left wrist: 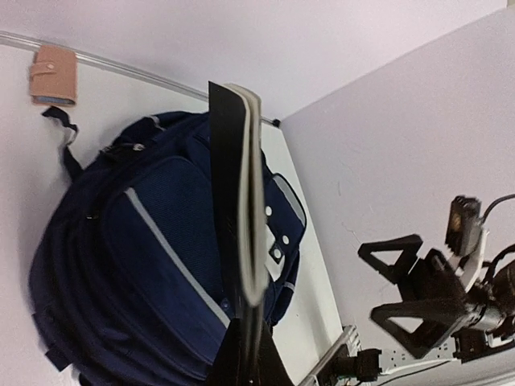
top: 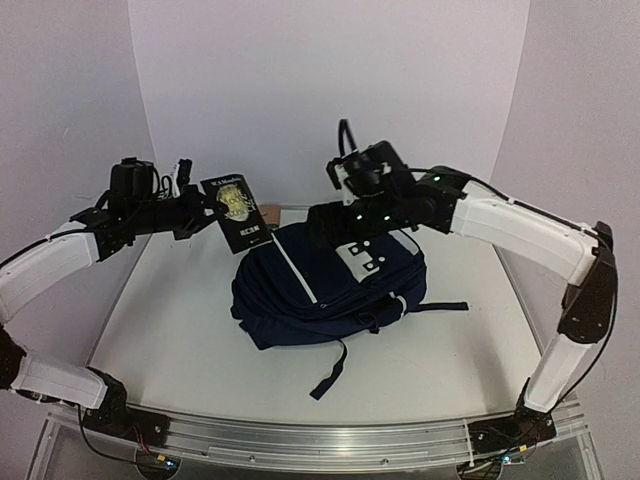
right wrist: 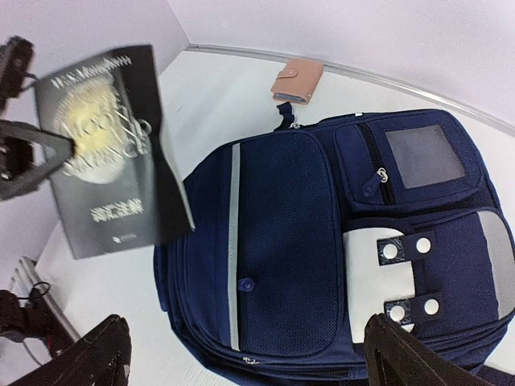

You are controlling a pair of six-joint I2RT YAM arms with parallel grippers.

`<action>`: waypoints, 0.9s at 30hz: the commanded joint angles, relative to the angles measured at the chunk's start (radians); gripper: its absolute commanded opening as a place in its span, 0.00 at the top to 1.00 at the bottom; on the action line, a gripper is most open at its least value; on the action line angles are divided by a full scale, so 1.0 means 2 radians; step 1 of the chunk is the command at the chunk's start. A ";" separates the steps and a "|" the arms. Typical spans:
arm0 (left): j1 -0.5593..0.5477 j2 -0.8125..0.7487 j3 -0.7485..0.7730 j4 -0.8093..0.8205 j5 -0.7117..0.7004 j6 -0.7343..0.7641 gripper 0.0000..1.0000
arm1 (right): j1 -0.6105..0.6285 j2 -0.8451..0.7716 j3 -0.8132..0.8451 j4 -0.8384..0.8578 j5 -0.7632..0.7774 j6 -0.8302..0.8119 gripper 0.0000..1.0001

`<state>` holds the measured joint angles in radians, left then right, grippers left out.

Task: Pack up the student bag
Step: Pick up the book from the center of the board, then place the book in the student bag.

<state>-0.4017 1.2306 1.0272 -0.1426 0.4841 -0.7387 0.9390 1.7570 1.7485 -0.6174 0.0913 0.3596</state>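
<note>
- At the middle of the table, the student bag lies flat on its back with its front pockets up; one strap trails toward the near edge; a small pink wallet sits just behind it, by the far wall
- The left tool is clamped tight on one edge of a black paperback book; it holds the book in the air to the left of the bag, clear of it
- The right tool hangs over the bag, jaws spread wide, nothing between them
- Every zip that shows looks closed; pushed down now, the book would likely just press on fabric and shove the bag sideways
- The grip takes only a narrow edge; a quick swing could let the book pivot, fan open or slip out
- Only the right arm is above the bag; bringing the book across could knock it against the right tool
</note>
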 commanded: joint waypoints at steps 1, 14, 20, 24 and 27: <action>0.049 -0.052 -0.024 -0.079 -0.032 0.017 1.00 | 0.056 0.098 0.056 -0.061 0.119 -0.011 0.02; 0.088 -0.110 -0.084 -0.096 -0.022 0.010 1.00 | 0.086 0.236 0.159 -0.072 0.125 -0.015 0.34; 0.089 -0.116 -0.092 -0.094 -0.016 0.014 1.00 | 0.088 0.271 0.169 -0.083 0.166 -0.015 0.44; 0.090 -0.116 -0.090 -0.092 -0.008 0.019 1.00 | 0.090 0.291 0.186 -0.087 0.168 -0.021 0.36; 0.090 -0.117 -0.091 -0.093 -0.008 0.021 1.00 | 0.091 0.302 0.195 -0.088 0.168 -0.023 0.27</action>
<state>-0.2279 1.0203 0.8478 -0.3499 0.4507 -0.7256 1.1226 2.3191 2.0914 -0.7647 0.3878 0.3197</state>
